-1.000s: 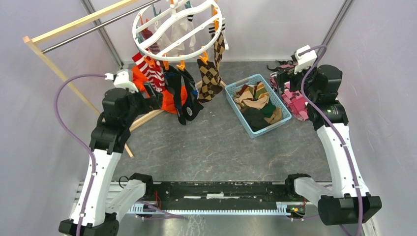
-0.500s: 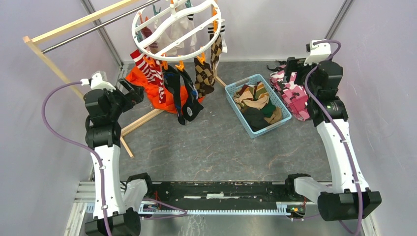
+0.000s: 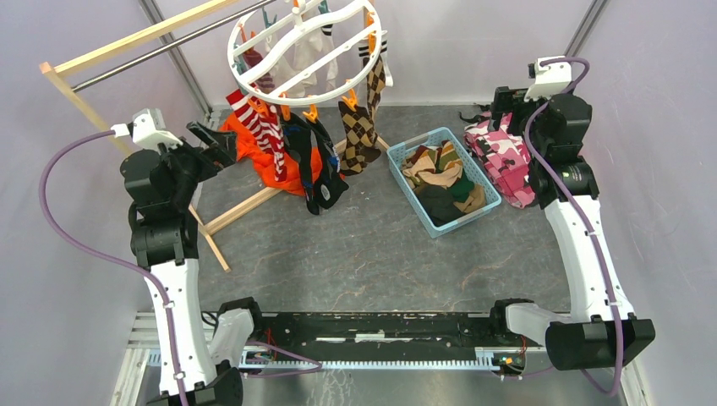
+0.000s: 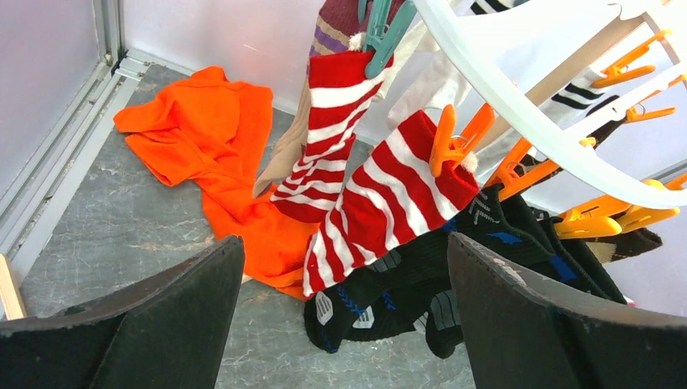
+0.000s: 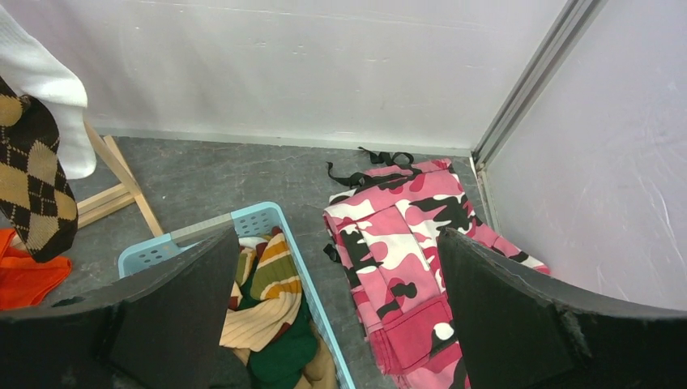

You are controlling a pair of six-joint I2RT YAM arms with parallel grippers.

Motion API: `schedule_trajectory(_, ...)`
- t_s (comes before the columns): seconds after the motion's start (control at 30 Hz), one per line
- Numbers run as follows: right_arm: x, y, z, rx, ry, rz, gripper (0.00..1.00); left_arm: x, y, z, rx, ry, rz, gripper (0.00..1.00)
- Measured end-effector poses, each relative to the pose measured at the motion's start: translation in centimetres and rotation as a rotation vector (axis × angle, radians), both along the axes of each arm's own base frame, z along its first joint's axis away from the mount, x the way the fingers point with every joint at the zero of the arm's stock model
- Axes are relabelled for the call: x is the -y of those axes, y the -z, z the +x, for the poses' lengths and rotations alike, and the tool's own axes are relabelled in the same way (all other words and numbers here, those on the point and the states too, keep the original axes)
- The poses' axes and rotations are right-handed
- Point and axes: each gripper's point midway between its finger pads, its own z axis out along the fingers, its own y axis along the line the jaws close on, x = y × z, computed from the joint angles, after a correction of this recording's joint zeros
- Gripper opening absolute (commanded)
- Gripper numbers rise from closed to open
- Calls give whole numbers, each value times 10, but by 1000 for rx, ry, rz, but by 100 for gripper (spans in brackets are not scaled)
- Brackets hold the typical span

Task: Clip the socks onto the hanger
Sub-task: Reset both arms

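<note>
- Two claws are up in the air, and both have their fingers spread wide apart with nothing in them.
- Straight ahead of the left claw (image 4: 344,243), a red-and-white striped sock (image 4: 389,194) hangs from an orange clip (image 4: 450,138).
- Above that claw and off to its right curves the white hanger (image 4: 526,113). A second striped sock hangs from a teal clip (image 4: 377,32).
- Just under the striped socks, black-and-blue socks (image 4: 405,284) hang low.
- Farther out, to the left claw's left, the big orange garment (image 4: 211,138) lies on the floor.
- Right under the right claw (image 5: 338,239) and a bit to its left sits the blue basket (image 5: 243,223). The loose socks (image 5: 271,284) in it are tan, green and striped, and I think they are the ones left to clip.
- Below the right claw, to its right, lies the pink camouflage cloth (image 5: 397,243), close beside the basket.
- Far to that claw's left, a brown argyle sock (image 5: 32,186) hangs down.
- What could go wrong: the basket socks are all heaped up, so a grab could lift two at once, or catch the basket's edge and tip it.
- A reach too far right would pick up the pink cloth, not a sock.
- The hanger hangs free, so a bump from the left claw could set it swinging and pull clipped socks loose.
</note>
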Motion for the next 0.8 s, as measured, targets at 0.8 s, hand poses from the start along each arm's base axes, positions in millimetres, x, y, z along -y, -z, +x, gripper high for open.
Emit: schedule_trajectory(0.8,-3,-4,1,17,-18,-5,98,1,-1,-7,5,2,14,100)
